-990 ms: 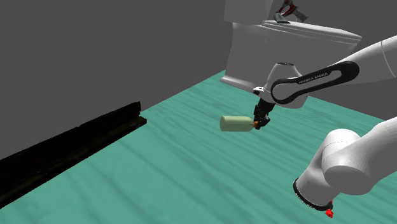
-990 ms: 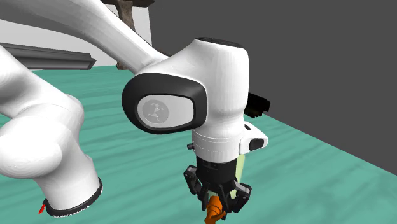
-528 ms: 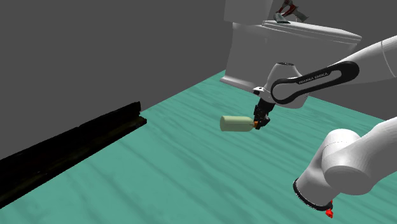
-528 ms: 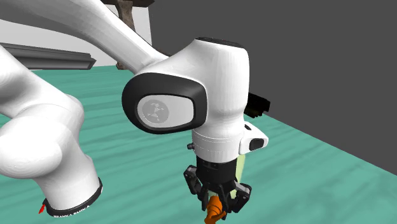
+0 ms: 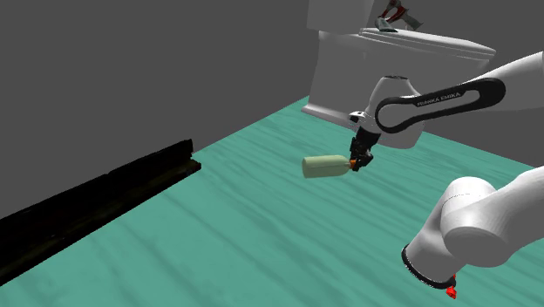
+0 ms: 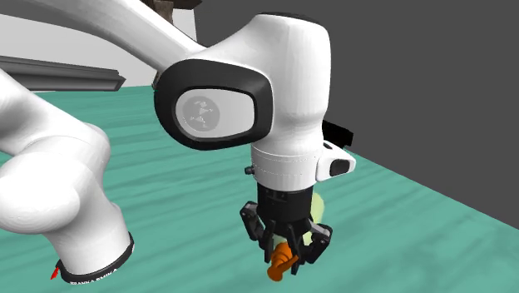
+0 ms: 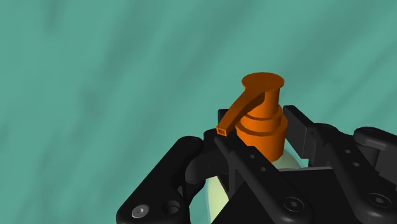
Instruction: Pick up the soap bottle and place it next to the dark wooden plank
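The soap bottle [image 5: 324, 166] is pale green with an orange pump [image 7: 261, 118]. It hangs on its side just above the teal floor [image 5: 261, 227]. My gripper [image 5: 359, 162] is shut on its neck below the pump head, and the black fingers [image 7: 240, 163] clasp it from both sides. From the second exterior view, the gripper [image 6: 287, 248] points down with the pump [image 6: 283, 262] sticking out beneath it and the bottle body [image 6: 318, 208] behind. The dark plank [image 5: 105, 202] lies along the wall, well off toward the shoulder view's left of the bottle.
A white toilet [image 5: 392, 61] stands behind the gripper at the back. A grey wall [image 5: 131, 70] runs behind the plank. My own arm's base [image 5: 475, 222] bulks at the shoulder view's lower right.
The hand has risen a little, carrying the bottle up off the floor with it. The grip stays the same.
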Motion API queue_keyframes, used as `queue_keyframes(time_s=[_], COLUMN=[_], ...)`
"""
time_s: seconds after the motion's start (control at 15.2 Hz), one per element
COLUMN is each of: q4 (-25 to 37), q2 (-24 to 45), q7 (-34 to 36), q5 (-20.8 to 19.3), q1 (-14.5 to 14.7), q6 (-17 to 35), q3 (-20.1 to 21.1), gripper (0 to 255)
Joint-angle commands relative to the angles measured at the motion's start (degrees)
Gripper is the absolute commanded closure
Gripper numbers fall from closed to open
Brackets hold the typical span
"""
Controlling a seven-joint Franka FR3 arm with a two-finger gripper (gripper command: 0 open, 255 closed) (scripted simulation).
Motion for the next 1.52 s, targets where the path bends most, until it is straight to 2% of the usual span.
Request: queue_keyframes(time_s=[0.0, 1.45], q4=[0.71, 12.98], q2=[-1.45, -8.70], q7=[0.15, 0.41], q5=[0.08, 3.37], q1=[-0.28, -0.09], q6=[-2.17, -21.67], q3=[0.75, 6.81], gripper=[255, 255])
